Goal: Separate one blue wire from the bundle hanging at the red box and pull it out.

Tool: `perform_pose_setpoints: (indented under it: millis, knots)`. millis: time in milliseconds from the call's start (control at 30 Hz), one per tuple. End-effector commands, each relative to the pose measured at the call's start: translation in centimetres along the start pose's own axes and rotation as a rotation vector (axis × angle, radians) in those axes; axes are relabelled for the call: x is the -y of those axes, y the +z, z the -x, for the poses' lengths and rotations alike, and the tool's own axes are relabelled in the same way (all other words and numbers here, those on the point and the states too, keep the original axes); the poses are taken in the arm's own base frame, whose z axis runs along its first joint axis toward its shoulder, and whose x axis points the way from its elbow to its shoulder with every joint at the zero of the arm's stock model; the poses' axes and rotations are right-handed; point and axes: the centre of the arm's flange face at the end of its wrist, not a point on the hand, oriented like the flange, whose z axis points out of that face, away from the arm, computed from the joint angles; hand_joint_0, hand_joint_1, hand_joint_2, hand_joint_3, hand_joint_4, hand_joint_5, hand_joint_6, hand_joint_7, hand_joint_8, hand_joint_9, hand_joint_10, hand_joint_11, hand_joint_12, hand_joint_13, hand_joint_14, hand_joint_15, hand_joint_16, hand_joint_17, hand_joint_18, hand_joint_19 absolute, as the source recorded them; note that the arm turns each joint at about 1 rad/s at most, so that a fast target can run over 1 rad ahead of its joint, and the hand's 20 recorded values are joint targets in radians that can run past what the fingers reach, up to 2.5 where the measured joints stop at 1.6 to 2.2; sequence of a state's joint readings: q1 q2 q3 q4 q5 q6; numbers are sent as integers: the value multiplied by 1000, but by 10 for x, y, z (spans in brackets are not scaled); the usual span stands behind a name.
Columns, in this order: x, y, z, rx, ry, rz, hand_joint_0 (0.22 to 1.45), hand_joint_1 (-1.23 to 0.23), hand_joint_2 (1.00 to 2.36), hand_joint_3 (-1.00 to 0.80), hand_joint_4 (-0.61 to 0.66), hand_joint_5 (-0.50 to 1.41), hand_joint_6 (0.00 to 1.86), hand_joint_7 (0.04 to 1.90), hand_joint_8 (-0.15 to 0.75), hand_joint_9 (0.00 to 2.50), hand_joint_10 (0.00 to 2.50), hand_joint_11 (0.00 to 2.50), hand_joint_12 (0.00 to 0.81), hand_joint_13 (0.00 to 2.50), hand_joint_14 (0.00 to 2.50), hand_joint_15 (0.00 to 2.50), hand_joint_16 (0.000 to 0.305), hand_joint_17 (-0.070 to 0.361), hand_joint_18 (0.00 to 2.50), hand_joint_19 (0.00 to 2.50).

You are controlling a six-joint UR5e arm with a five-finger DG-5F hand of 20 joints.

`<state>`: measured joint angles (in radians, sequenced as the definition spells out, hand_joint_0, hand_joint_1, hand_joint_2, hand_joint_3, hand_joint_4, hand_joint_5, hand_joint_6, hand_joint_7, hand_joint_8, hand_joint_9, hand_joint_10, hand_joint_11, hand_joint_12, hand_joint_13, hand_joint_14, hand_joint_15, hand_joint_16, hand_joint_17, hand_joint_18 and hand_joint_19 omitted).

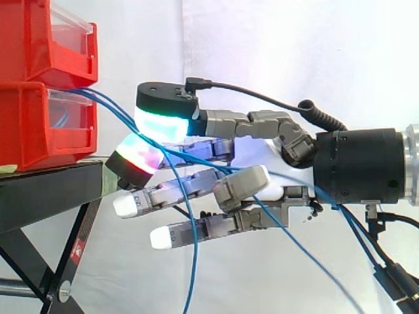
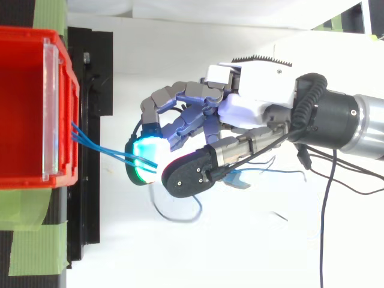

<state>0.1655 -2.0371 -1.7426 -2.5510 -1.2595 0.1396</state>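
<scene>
Several blue wires (image 2: 101, 147) come out at the front of the lower red bin (image 1: 39, 124), which sits under a second red bin (image 1: 46, 39) on the black stand (image 1: 46, 190). From the bin's front edge they slope down and away from it, straight into the hand (image 2: 252, 96).

The hand reaches in level from the right, its fingers pointing toward the bins but stopping just short of them. Two fingertips are pressed close together on the wires: the upper pad (image 1: 163, 123) glows green and cyan, and the lower pad (image 1: 135, 159) glows red and pink. The wires pass between these two pads, so the hand has a pinch on the bundle. I cannot tell whether one wire or more is caught.

Two other fingers (image 1: 124, 206) lie nearly straight below the pinch, with white tips, and hold nothing; another is curled back beside the palm, with blue wire passing behind it. Past the pinch, one blue wire hangs down in front of these fingers toward the floor. Others trail back under the palm toward the wrist.

Green tape (image 2: 30, 234) lies across the stand beside the bin, seen from above. A white curtain (image 1: 294, 46) hangs behind.
</scene>
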Motion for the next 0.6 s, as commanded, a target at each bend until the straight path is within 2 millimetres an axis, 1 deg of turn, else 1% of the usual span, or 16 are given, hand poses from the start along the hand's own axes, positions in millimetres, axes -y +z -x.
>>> perform_pose_setpoints:
  millis: [0, 67, 100, 167, 200, 267, 300, 333, 400, 433, 467, 567]
  knots:
    - [0, 0, 0, 0, 0, 0, 615, -694, 1029, -9, 101, -182, 809, 1138, 350, 739, 14, 402, 426, 1684, 24, 1065, 43, 97, 691, 459]
    - [0, 0, 1, 2, 0, 0, 613, -696, 1029, -6, 93, -182, 812, 1131, 338, 718, 11, 409, 481, 1449, 25, 839, 45, 101, 645, 464]
    - [0, 0, 1, 2, 0, 0, 613, -696, 1029, -7, 92, -182, 812, 1131, 337, 714, 12, 415, 485, 1428, 25, 821, 45, 102, 632, 471]
    - [0, 0, 0, 0, 0, 0, 611, -697, 1028, -7, 94, -182, 813, 1124, 334, 689, 11, 400, 518, 1198, 20, 585, 46, 103, 616, 460]
    - [0, 0, 0, 0, 0, 0, 611, -697, 1028, -7, 94, -182, 814, 1120, 335, 685, 11, 406, 518, 1197, 19, 578, 46, 103, 614, 458]
    - [0, 0, 0, 0, 0, 0, 609, -695, 1027, -7, 94, -182, 813, 1128, 339, 654, 11, 397, 526, 1076, 16, 467, 47, 105, 585, 452]
    - [0, 0, 0, 0, 0, 0, 609, -694, 1027, -5, 93, -182, 814, 1124, 338, 653, 11, 393, 527, 1076, 16, 465, 47, 105, 583, 445]
    - [0, 0, 1, 2, 0, 0, 608, -692, 1027, -7, 100, -182, 814, 1132, 335, 636, 11, 392, 525, 1050, 13, 386, 47, 105, 574, 429]
    - [0, 0, 0, 0, 0, 0, 609, -694, 1027, -13, 99, -182, 814, 1128, 338, 626, 11, 379, 513, 1057, 14, 362, 46, 104, 572, 427]
    - [0, 0, 0, 0, 0, 0, 609, -693, 1027, -13, 105, -182, 815, 1123, 336, 623, 13, 381, 511, 1108, 15, 379, 46, 104, 570, 428]
    - [0, 0, 0, 0, 0, 0, 610, -691, 1028, -18, 101, -183, 814, 1128, 336, 621, 12, 367, 488, 1284, 16, 488, 46, 102, 576, 428]
    - [0, 0, 1, 2, 0, 0, 612, -687, 1028, -21, 109, -184, 813, 1127, 335, 626, 12, 369, 469, 1467, 20, 692, 45, 102, 591, 445]
